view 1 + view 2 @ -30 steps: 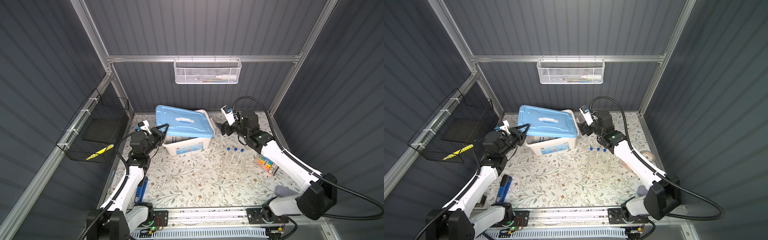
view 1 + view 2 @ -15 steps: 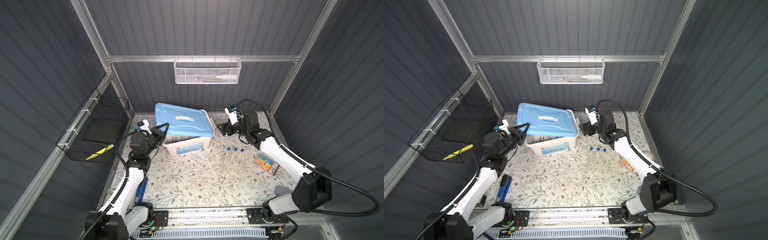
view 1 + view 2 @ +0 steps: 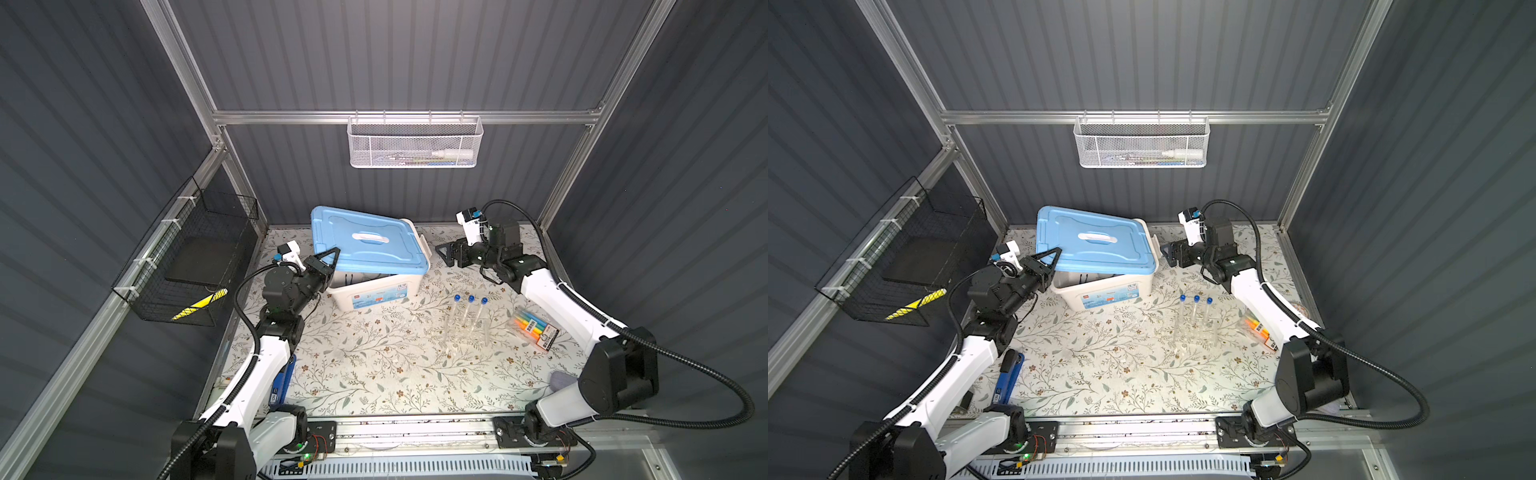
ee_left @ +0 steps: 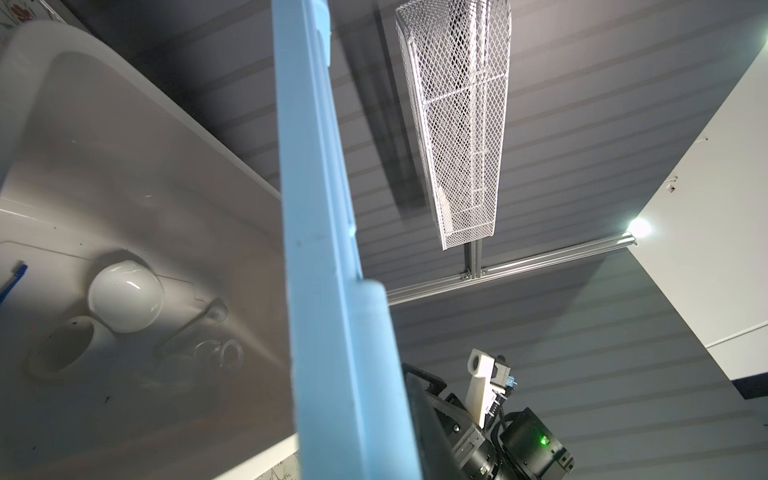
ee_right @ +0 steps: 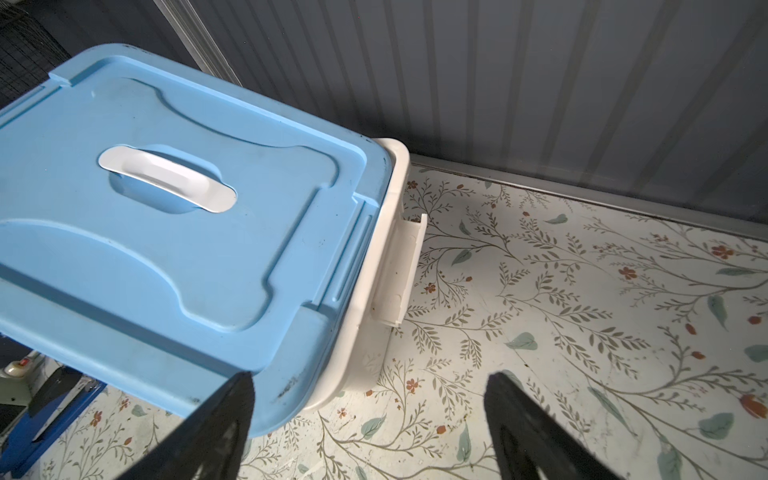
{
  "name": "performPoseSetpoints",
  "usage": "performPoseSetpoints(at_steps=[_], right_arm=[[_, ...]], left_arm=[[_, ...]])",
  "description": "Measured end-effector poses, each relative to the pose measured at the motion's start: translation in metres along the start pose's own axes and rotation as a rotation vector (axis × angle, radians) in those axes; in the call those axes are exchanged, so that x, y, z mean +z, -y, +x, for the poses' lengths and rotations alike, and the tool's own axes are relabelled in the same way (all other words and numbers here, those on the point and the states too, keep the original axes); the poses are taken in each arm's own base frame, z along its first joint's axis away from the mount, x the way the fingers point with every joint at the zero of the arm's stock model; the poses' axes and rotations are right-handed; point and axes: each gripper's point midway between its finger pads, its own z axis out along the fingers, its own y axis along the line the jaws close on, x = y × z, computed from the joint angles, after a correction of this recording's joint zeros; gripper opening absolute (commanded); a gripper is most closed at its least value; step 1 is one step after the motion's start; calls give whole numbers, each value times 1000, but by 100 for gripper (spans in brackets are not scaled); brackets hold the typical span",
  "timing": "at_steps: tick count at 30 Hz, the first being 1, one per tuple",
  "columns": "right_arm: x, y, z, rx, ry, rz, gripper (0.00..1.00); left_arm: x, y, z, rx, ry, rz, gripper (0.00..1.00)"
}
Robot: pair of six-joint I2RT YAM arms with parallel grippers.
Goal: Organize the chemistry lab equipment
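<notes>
Left gripper [image 3: 331, 254] has its jaws pinched tight on the corner of the blue lid [image 3: 374, 259]. That side of the lid sits tilted up off the white bin [image 3: 376, 294], with a dark gap showing along the front.

From the left wrist view you see right down inside the bin. There are two small white dishes [image 4: 124, 301], one a glossy rounded dome, the other turned to show a matte hollow. Just beside them lie a slim white rod [image 4: 189, 330] with a knobbed end and a little clear flask [image 4: 218, 356] on its side, glassy and hard to make out. The blue tweezers [image 4: 12, 282] peek in at the edge.

Out on the floral mat [image 3: 374, 374], three thin clear test tubes [image 3: 467, 318] with blue caps stand upright in a see-through rack [image 3: 465, 343]. They are well apart from the bin, and the pack of bright highlighters [image 3: 536, 329] is near them.

Right gripper [image 3: 448, 254] hangs spread wide and empty beside the bin's white side latch [image 5: 399, 270], touching nothing.
</notes>
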Motion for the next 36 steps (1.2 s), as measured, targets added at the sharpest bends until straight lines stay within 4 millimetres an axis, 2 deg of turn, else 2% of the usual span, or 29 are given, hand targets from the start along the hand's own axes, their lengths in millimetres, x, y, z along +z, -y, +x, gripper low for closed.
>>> performPoseSetpoints(at_steps=[13, 22, 30, 36], right_arm=[[2, 1, 1, 55, -6, -37, 88], [3, 0, -3, 87, 6, -57, 87], [17, 3, 8, 134, -32, -78, 82], [31, 4, 7, 188, -65, -108, 75]], left_arm=[[2, 11, -4, 24, 17, 54, 17], [3, 11, -2, 25, 14, 57, 17], [12, 0, 1, 15, 3, 38, 17], [14, -4, 2, 13, 4, 34, 17]])
